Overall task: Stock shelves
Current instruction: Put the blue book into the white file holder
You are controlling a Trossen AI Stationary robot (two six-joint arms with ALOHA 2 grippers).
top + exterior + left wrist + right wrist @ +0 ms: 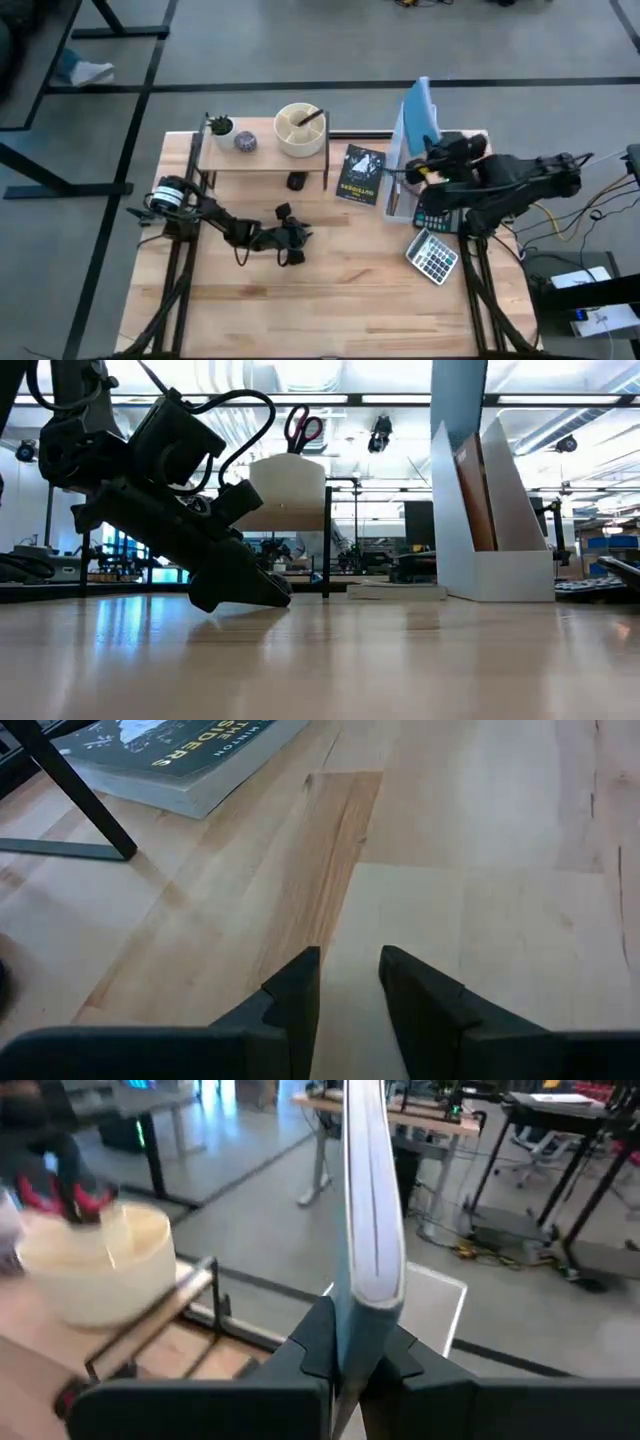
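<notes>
- My right gripper (350, 1342) pinches a pale blue book (368, 1200) by its lower edge, both fingers pressed against its covers; the book stands upright, white page edges toward the wrist camera.
- In the high view the right gripper (428, 168) sits over the white file holder (400, 150) at the table's right rear, the blue book (422, 110) rising above it.
- My left gripper (348, 982) has its fingers slightly apart with nothing between them, tips down near the bare wooden tabletop (480, 900); in the high view it (292, 240) lies in front of the shelf.
- The shelf (262, 158) stands at the table's rear left: a light-wood rectangular board on thin black legs. On it are a small potted plant (220, 126), a small grey object (245, 142) and a cream bowl-shaped holder (300, 130) with scissors (303, 426).
- A dark paperback (361, 174) lies flat between shelf and file holder; a calculator (432, 254) lies at front right.
- A small dark object (296, 181) under the shelf is hard to identify; the paperback's title is cut off in the left wrist view.
</notes>
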